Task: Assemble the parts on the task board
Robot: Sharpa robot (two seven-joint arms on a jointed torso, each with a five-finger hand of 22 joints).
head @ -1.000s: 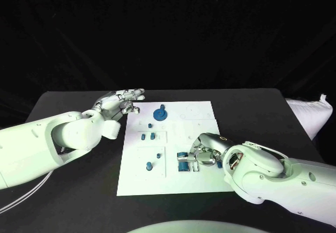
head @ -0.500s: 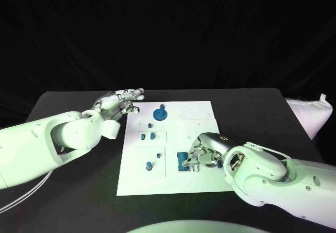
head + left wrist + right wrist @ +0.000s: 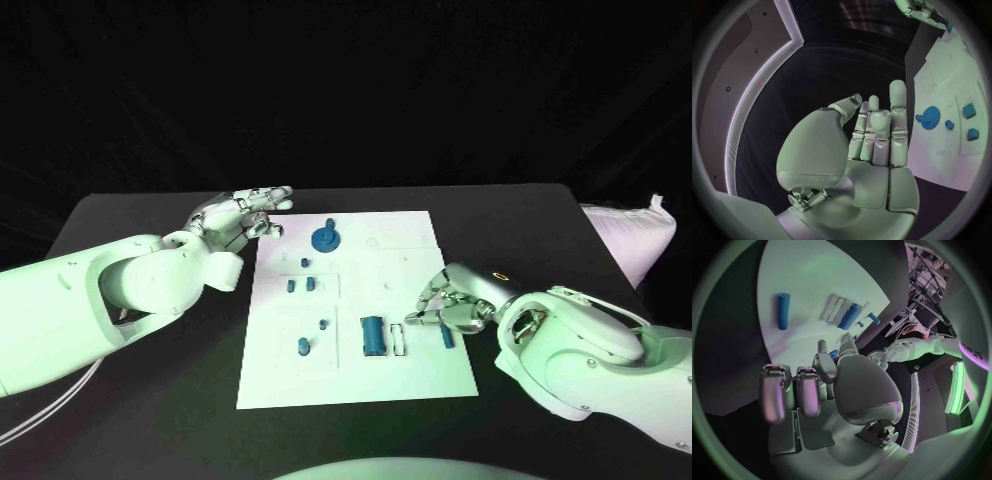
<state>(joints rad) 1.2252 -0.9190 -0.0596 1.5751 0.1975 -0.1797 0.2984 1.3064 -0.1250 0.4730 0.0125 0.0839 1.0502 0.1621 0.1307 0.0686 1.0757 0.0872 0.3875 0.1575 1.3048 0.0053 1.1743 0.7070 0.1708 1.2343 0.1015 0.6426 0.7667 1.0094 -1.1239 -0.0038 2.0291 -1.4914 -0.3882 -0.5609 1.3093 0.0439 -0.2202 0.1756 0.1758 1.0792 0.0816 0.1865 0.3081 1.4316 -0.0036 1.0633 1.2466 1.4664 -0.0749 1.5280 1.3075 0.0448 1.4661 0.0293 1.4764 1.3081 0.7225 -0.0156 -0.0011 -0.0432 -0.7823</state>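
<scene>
Task board (image 3: pixel 411 375), white, is lying at mid-table w/ its long axis running near-to-far. Blue cylinder (image 3: pixel 374 334) is lying flat in the board's near half, long axis near-to-far, beside a small white frame (image 3: pixel 398 338). A second, slimmer blue rod (image 3: pixel 446 336) is lying just right of it, same orientation, partly covered by the right hand (image 3: pixel 450 303). Blue gear (image 3: pixel 327 238) is sitting at the far end; small blue pegs (image 3: pixel 293 285) are standing mid-board.

Right hand is hovering over the board's right edge, fingers curled; whether it's holding anything cannot be told.

Left hand (image 3: pixel 238 213) is resting off the board's far-left corner, fingers extended, slightly apart, gripping nothing.
</scene>
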